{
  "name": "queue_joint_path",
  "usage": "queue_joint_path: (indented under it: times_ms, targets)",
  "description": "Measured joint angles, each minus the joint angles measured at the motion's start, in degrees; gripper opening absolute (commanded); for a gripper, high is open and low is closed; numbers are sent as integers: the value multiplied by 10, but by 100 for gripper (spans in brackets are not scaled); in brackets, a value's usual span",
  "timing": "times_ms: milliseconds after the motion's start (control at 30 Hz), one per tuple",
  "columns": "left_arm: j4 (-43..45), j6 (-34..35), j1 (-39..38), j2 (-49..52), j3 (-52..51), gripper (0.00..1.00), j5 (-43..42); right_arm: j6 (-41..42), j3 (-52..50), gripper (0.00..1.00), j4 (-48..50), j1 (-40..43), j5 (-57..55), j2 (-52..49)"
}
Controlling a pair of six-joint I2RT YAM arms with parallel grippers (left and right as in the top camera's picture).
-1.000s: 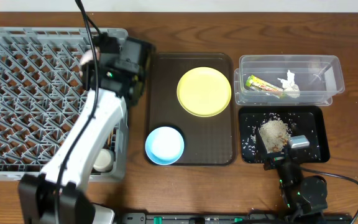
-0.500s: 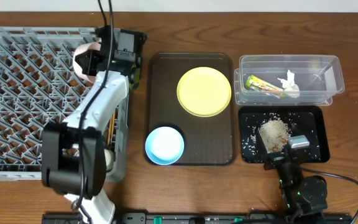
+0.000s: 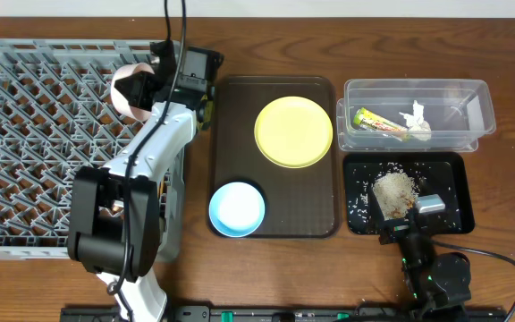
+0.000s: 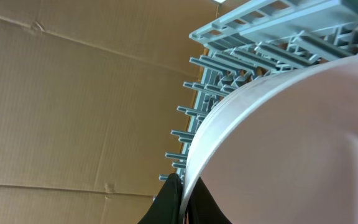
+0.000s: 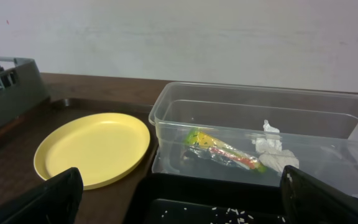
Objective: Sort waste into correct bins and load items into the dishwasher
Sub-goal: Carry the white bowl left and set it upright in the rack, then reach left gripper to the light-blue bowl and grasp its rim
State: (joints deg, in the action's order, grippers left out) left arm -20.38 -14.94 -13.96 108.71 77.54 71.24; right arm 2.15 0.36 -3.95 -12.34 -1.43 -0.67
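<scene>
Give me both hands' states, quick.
Left hand: closed on the white bowl, over the dish rack.
Right hand: open, holding nothing.

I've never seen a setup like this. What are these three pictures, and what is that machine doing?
This is a two-armed robot at a table. One picture looks down from above; the other two come from small cameras on each wrist. The left gripper holds a white bowl over the grey dish rack; its camera sees that bowl up close. The right gripper rests open by the black tray of rice scraps. A brown tray carries a yellow plate and blue bowl. The clear tub holds a wrapper and tissue.
</scene>
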Motion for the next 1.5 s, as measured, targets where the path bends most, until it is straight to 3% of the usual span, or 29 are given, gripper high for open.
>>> queue_joint_path:
  times_ms: [400,633,700,800,933,1033,1167,1500]
  targets:
    - [0,-4,28,7,0,6,11,0,0,99,0,0,0,0]
    - [-1,-3,6,7,0,11,11,0,0,99,0,0,0,0]
    - [-2,-4,-8,7,0,16,10,0,0,99,0,0,0,0]
    - [-7,-6,-25,7,0,32,8,0,0,99,0,0,0,0]
    - [-38,4,-31,7,-1,64,8,0,0,99,0,0,0,0]
    - [-81,32,-33,7,-3,71,6,0,0,99,0,0,0,0]
    - [-153,74,-65,-5,-3,71,-76,0,0,99,0,0,0,0]
    - [-247,169,-173,-96,-4,67,-413,0,0,99,0,0,0,0]
